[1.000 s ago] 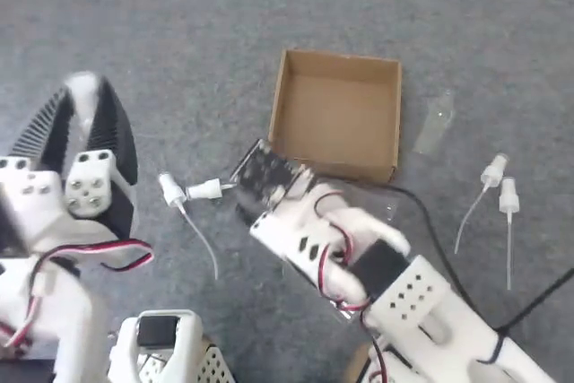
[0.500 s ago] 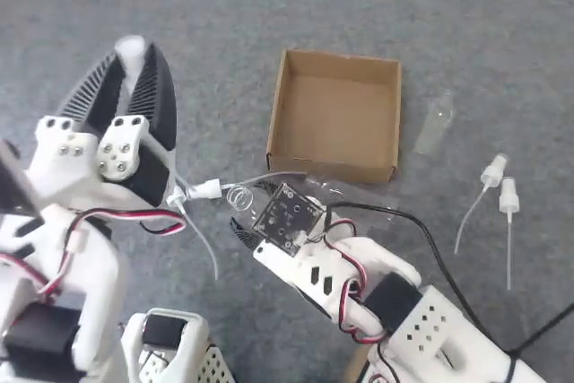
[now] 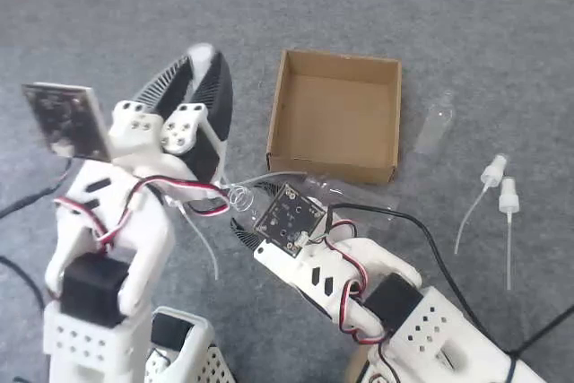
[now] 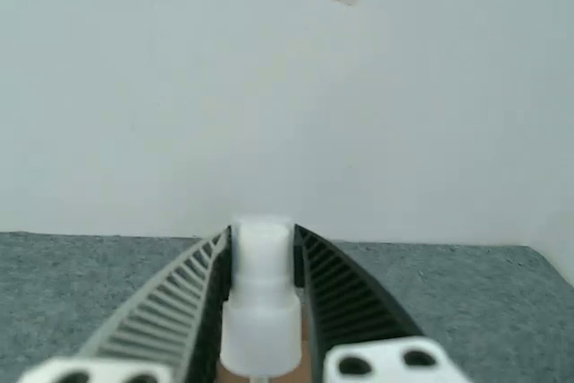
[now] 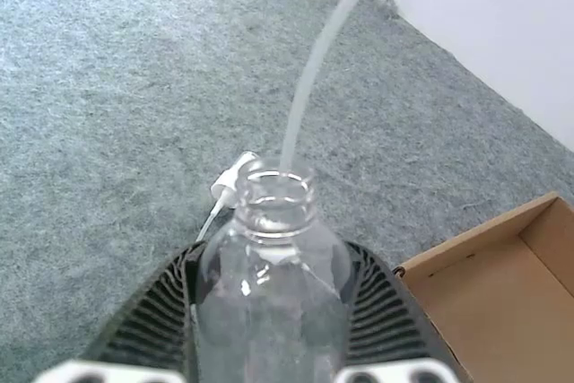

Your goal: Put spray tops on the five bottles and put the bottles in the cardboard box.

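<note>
The left gripper is clamped on a white plastic spray top, whose head sits between the tips of the black ribbed fingers. It is raised above the grey carpet, off the near-left corner of the brown cardboard box. The top's thin tube runs down to the open mouth of a clear plastic bottle; how far it goes in cannot be told. The right gripper is closed around that bottle's shoulders and holds it just in front of the box's near wall, with the neck pointing away from the box toward the left arm.

Another white spray top lies on the carpet just beyond the held bottle's mouth. The box stands open. A second clear bottle lies on the carpet just beside the box's right wall. Two white spray tops lie side by side farther right, well apart from the box.
</note>
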